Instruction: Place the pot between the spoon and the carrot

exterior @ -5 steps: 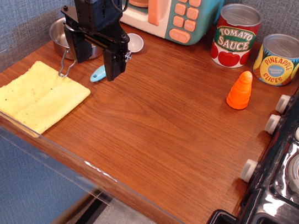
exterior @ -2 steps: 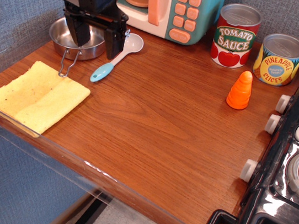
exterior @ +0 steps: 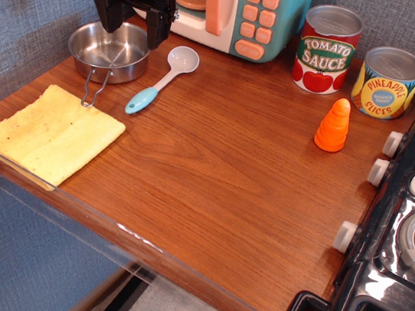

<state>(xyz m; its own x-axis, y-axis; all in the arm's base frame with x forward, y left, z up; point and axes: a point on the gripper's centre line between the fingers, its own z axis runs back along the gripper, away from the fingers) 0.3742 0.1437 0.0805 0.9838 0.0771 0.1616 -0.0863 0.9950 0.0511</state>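
Steel pot [exterior: 108, 50] x1, cans [exterior: 327, 49] x2

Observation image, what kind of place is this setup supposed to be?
Most likely a toy play kitchen on a wooden counter: a pastel toy microwave at the back, a black toy stove with knobs on the right, and printed tomato sauce and pineapple cans.

The gripper [exterior: 130, 27] hangs with jaws spread above the far rim of the pot [exterior: 108, 50], at 10 o'clock on the wooden counter [exterior: 213, 172]. The spoon [exterior: 164, 78] lies just beside the pot at its 3 o'clock; the carrot [exterior: 333, 124] stands upright well apart, near 2 cans [exterior: 327, 49]
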